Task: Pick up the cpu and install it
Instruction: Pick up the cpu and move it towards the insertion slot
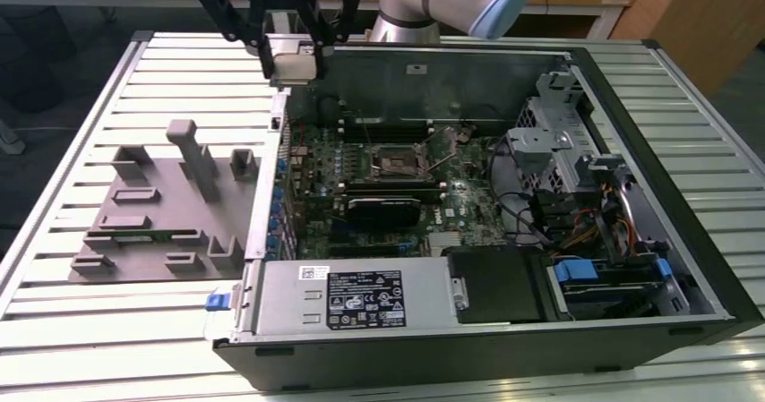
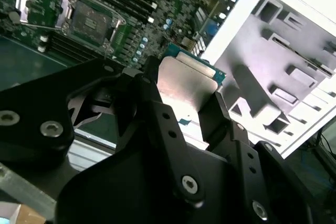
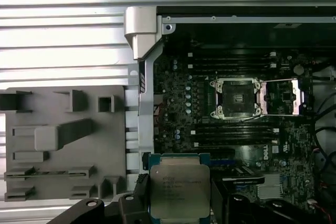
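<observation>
My gripper hangs high over the back left corner of the open computer case, shut on the cpu. The cpu is a flat square chip with a pale silver top and a thin green rim, seen in both wrist views between the black fingers. The processor socket on the green motherboard stands open with its metal frame swung back; it also appears in both wrist views. The cpu is well above and apart from the socket.
A grey plastic fixture plate with upright blocks lies at the exterior view's left of the case. Inside are a black finned block, a power supply, a drive cage and cables. The slatted metal table carries everything.
</observation>
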